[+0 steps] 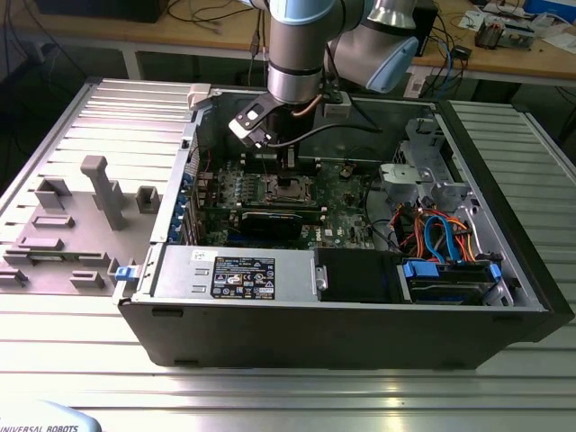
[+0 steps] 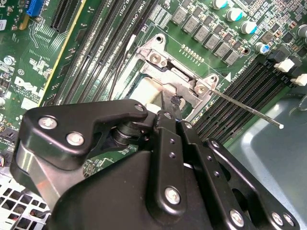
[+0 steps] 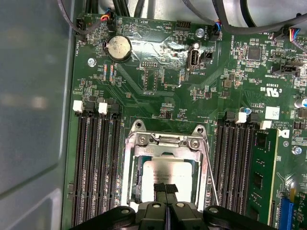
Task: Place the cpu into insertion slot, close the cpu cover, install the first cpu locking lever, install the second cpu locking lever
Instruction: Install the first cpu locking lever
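Tool [image 3: 165, 188] clenched over cpu [image 3: 168, 171], cpu cover [image 3: 163, 140] framing it, memory slots [image 3: 96, 167] flanking, locking lever [image 2: 249, 110] jutting aside

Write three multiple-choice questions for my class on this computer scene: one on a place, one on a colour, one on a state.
1. Where is the hand?
A) directly over the cpu
B) over the blue cables
C) outside the case

2. What colour is the motherboard?
A) red
B) green
C) white

3. How do the hand's fingers stand?
A) spread wide apart
B) shut together
C) clamped round a cable

Answers:
1 A: in the first wrist view the fingertips sit right over the chip's silver top.
2 B: the board is green in both wrist views.
3 B: in the first wrist view the two fingers meet with no gap between them.
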Tool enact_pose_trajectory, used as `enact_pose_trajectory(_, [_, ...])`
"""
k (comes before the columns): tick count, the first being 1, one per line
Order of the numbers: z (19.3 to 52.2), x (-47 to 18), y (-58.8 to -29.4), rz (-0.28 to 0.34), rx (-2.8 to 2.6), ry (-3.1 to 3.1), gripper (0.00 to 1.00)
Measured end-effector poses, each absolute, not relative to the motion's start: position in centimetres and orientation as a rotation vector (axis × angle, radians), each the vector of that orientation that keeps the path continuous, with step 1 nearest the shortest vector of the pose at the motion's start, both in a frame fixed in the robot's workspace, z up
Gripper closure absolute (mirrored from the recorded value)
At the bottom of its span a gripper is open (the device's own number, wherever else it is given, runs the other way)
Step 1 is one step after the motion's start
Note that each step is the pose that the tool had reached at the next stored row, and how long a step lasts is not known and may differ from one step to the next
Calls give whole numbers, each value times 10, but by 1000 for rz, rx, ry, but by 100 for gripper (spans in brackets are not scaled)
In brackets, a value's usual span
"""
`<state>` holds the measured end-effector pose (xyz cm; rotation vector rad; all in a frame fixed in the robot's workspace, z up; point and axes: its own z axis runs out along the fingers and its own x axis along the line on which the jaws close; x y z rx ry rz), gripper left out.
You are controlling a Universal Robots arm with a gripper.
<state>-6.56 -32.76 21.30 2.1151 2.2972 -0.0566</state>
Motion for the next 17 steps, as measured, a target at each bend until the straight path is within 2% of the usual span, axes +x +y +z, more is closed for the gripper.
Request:
enact_pose_trajectory(9, [215, -66, -328, -57, 2115, 2297, 89])
enact_pose_trajectory(17, [233, -66, -328, -57, 2115, 2297, 89])
